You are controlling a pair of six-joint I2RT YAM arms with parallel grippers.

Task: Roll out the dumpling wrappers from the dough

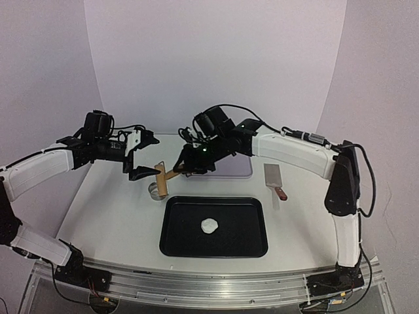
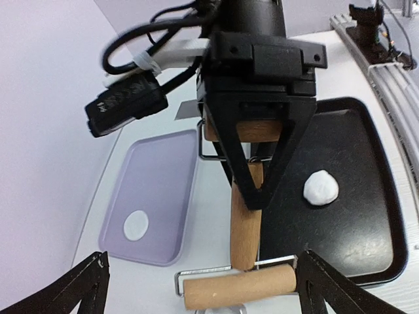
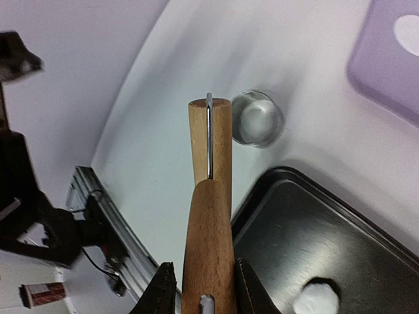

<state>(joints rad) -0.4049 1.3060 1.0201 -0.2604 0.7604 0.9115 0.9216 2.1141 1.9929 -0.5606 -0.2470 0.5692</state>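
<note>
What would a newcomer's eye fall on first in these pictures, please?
The wooden roller stands out: the right gripper clamps its handle near the far left corner of the black tray, with the left gripper wide open beside it. Next comes the lone white lump of dough in the middle of that tray, then one neat round wrapper on the lilac tray behind it.

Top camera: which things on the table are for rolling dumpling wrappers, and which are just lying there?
For the job: dough on the black tray; wooden roller; dumpling wrapper on the lavender tray.
Lying about for now: round metal cutter; scraper.
</note>
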